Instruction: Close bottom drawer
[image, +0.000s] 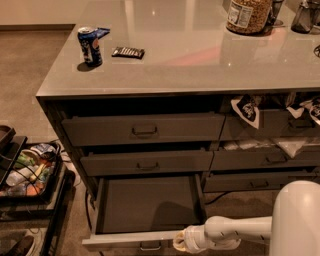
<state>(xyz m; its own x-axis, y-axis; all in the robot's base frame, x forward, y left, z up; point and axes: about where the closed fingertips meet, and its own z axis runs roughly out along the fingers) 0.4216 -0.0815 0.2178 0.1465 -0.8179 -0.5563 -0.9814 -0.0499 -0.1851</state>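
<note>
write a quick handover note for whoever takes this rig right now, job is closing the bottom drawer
Pincer: low at the front edge of the bottom drawer, just right of its pull handle. It looks to be at or against the front, but contact is not certain.
Bottom drawer: pulled far out, tray bare.
Done: the pincer is in place at the drawer front. The drawer is not yet closed.
Left: push the front straight in, probably until it lines up under the middle drawer.
</note>
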